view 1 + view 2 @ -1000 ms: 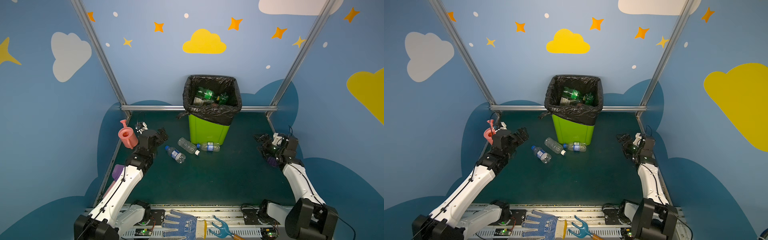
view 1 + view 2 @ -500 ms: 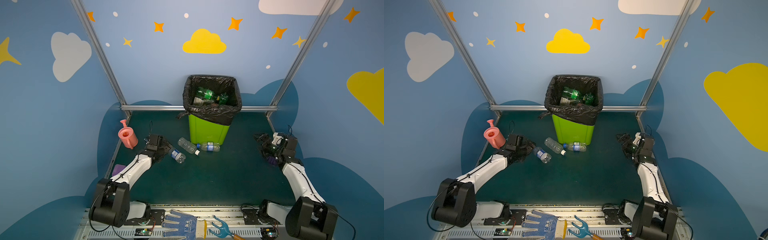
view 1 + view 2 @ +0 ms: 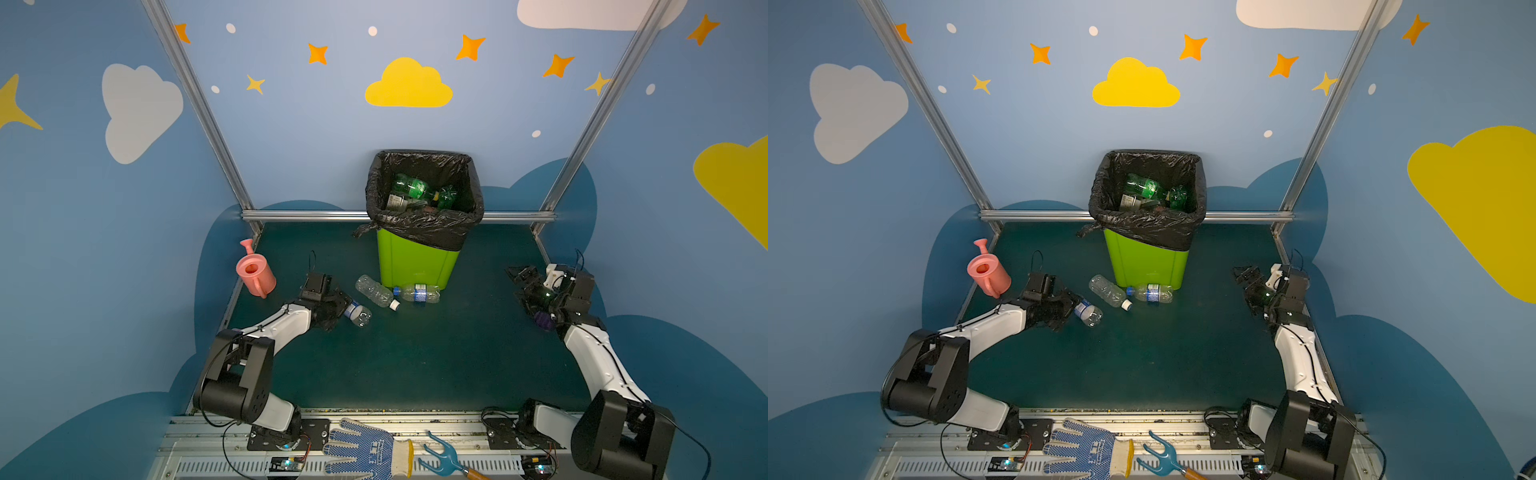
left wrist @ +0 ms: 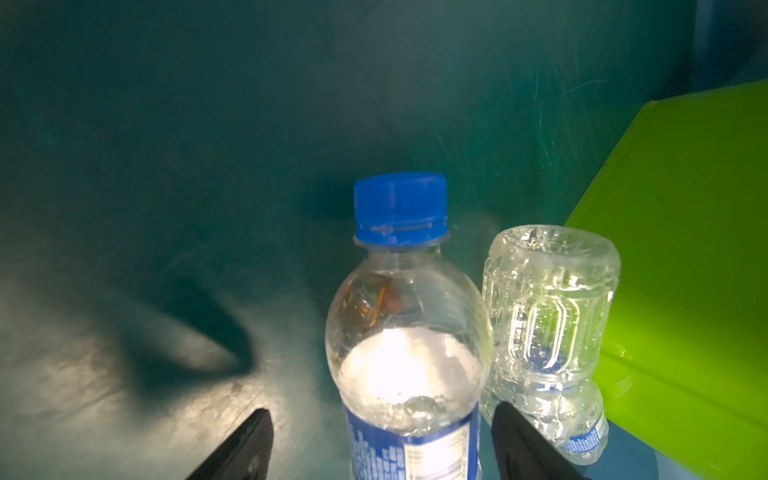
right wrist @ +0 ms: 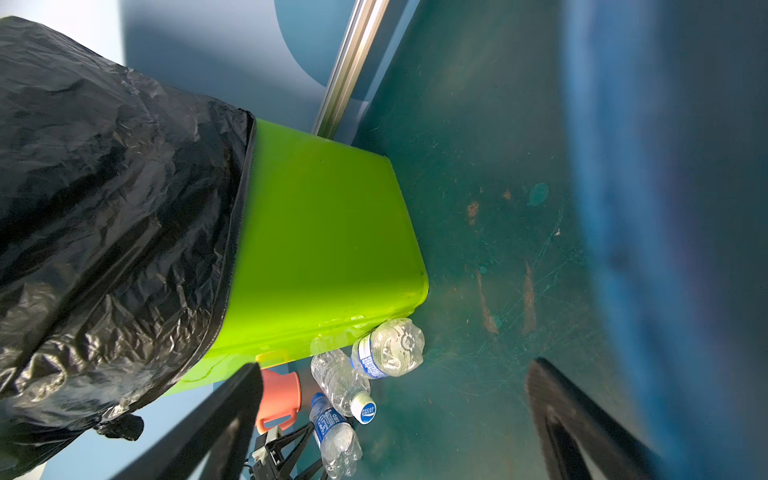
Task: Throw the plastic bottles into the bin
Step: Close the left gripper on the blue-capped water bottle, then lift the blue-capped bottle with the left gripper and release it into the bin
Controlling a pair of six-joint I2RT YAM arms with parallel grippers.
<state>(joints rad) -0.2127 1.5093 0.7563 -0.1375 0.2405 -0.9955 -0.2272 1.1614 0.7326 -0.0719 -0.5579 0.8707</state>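
Near edge: dotted glove (image 3: 361, 451) and blue hand rake (image 3: 442, 457) on the rail, not task items. Left gripper (image 4: 380, 415) is low on the mat (image 3: 415, 353), jaws standing either side of the lying blue-capped bottle (image 4: 409, 332). The left wrist view shows a clear gap at one finger (image 4: 249, 440), so it straddles the bottle and is not clamped; nothing is lifted. Right gripper (image 3: 524, 286) hangs at the right edge, well apart from every bottle, jaws wide and empty. Pink watering can (image 3: 254, 274) sits by the left wall, leave it. Further back, a white-capped clear bottle (image 3: 376, 291) lies just beside the first, and a blue-labelled bottle (image 3: 417, 293) lies against the foot of the bin (image 3: 415, 262). The bin stands at the back wall with a black bag (image 3: 424, 226) over its rim and a pile of green bottles (image 3: 413, 191) inside. Progress looks late: a batch binned, three visible left on the mat, one being picked.
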